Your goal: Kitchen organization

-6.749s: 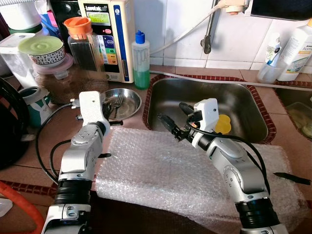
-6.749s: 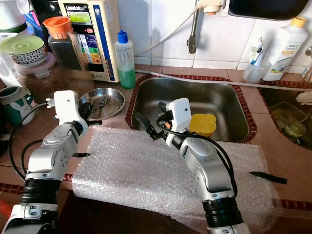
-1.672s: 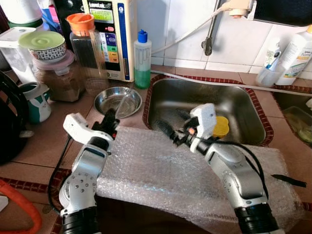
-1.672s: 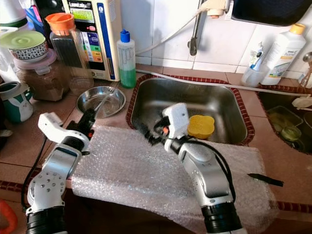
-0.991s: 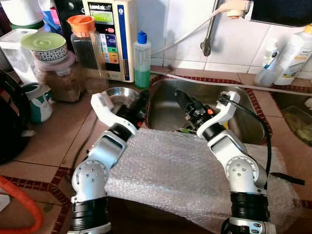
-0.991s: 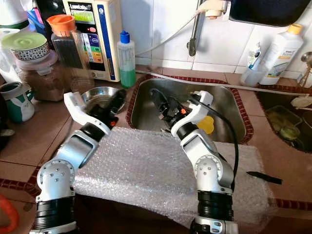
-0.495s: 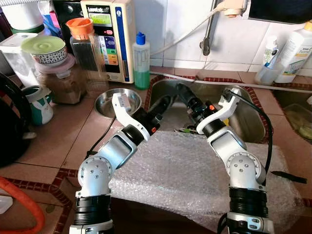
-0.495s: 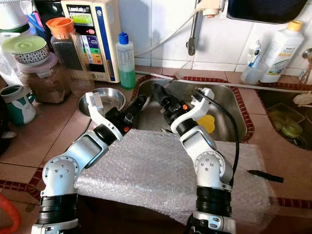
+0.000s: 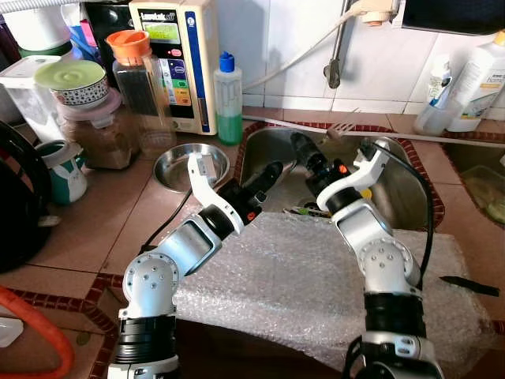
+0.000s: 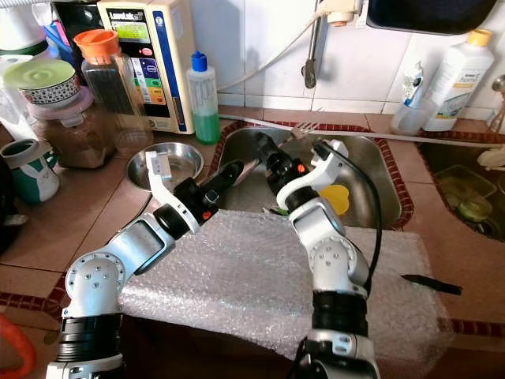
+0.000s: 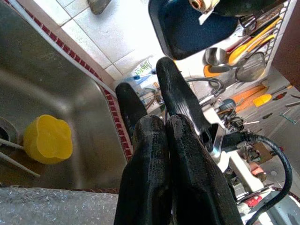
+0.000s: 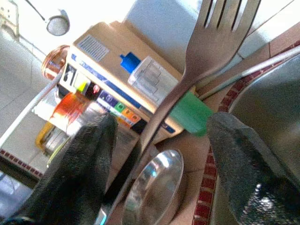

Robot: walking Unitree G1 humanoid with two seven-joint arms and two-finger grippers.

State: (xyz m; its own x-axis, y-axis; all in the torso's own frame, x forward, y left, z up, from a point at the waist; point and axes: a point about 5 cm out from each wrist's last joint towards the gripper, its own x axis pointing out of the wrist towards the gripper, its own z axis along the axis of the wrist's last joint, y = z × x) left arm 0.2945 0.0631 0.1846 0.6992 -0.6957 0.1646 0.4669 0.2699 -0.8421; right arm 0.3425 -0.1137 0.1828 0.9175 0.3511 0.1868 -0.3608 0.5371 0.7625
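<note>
**Fork mid-handover above the sink**

The step in hand looks like a pass of the fork (image 12: 220,33) from one arm to the other. In the head views it hangs in the air in the upper middle of the frame, over the sink (image 9: 410,185). Its tines point up toward the tiled wall and its handle slopes down to the left.

The left gripper (image 9: 271,172) reaches in from the lower left. In its wrist view its two black fingers are pressed tight together. The handle runs down toward them, so they most likely pinch its lower end, though the contact itself is hidden.

The right gripper (image 9: 301,148) comes in from the right. Its fingers (image 12: 89,159) stand wide apart, one on each side of the fork's neck, and neither touches the metal.

The steel bowl (image 9: 177,166) sits on the counter just left of the sink. The bubble wrap (image 9: 292,276) lies across the lower middle of the frame. A yellow cup (image 11: 47,139) rests on the sink floor.

Next, the right fingers likely need to close squarely on the neck, just below the tines. The left pair should let go only once that hold is firm. If it releases early, the fork would likely drop into the sink.
</note>
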